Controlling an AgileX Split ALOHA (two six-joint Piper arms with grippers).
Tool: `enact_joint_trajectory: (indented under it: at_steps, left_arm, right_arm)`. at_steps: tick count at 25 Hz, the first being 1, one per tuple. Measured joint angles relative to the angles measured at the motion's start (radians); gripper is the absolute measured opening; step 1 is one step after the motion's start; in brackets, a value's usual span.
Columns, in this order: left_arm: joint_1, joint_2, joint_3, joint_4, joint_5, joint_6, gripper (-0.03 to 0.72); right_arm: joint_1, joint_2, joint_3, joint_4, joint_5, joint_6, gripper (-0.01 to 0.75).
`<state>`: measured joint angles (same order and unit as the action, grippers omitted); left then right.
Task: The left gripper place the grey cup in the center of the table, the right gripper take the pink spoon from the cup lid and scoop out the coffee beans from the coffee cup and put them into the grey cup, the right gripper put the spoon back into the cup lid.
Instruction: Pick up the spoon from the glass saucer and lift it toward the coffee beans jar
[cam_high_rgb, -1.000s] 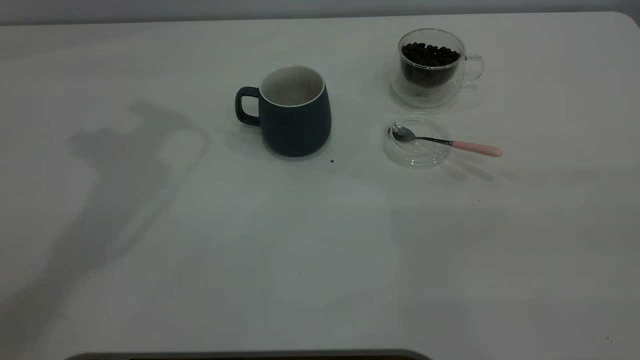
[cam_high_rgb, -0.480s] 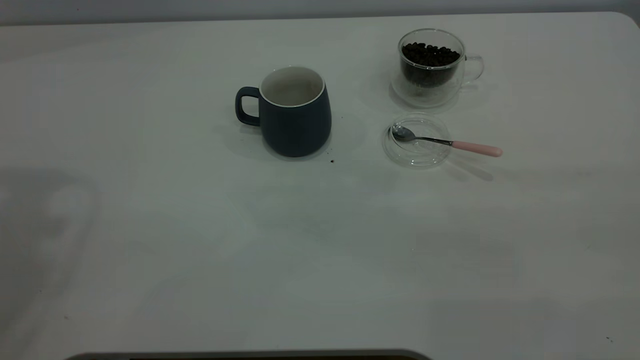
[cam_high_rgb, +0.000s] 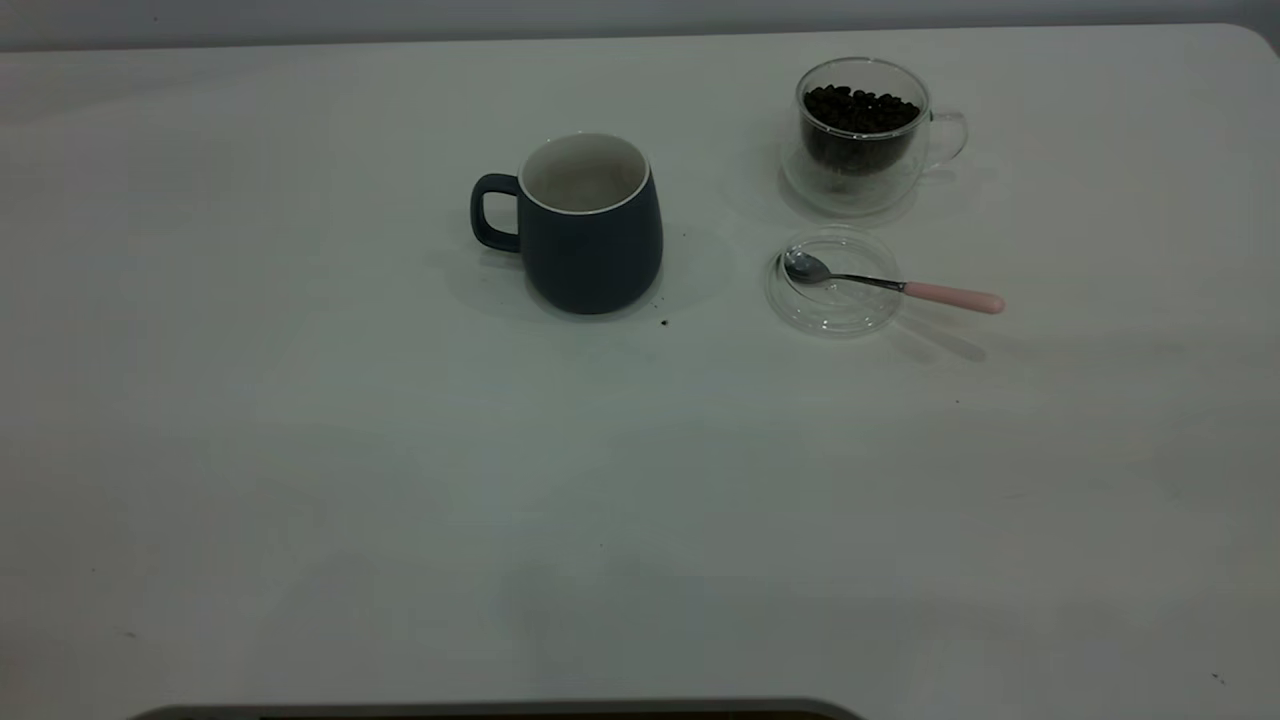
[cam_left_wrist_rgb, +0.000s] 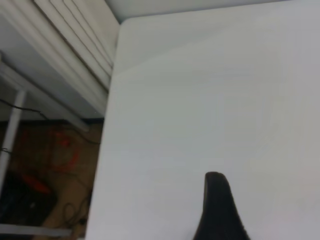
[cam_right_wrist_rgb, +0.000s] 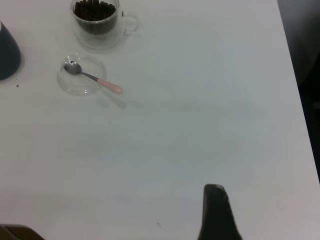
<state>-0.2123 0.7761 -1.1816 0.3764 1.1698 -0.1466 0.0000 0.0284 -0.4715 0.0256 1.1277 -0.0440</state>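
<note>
Arm shadow gone from matte white table; hands' spread unclear beside rounded slate mug.

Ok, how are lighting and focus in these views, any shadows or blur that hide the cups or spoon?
Exterior view: dim, even light; the grey cup, coffee cup and pink spoon are sharp, casting only faint shadows on the table. Left wrist view: soft, a blurred dark finger at the edge, no task objects. Right wrist view: brighter, the cup lid readable, its own finger blurred.

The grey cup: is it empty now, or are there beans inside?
Empty, as far as visible: the grey cup stands upright, showing only off-white inside; its bottom is hidden.
</note>
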Motion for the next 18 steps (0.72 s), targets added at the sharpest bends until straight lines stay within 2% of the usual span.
enact_joint_trajectory:
  at_steps: [7,15,18]
  left_arm:
    - [-0.061,-0.341,0.267,-0.067,0.000,0.000,0.565]
    - [-0.063,-0.631,0.510,-0.227,-0.005,-0.001,0.565]
    - [-0.063,-0.690,0.584,-0.236,-0.006,-0.001,0.565]
  right_arm:
    - [0.000,0.000,0.000,0.000,0.000,0.000,0.531]
    - [0.000,0.000,0.000,0.000,0.000,0.000,0.531]
    - [0.000,0.000,0.000,0.000,0.000,0.000,0.531]
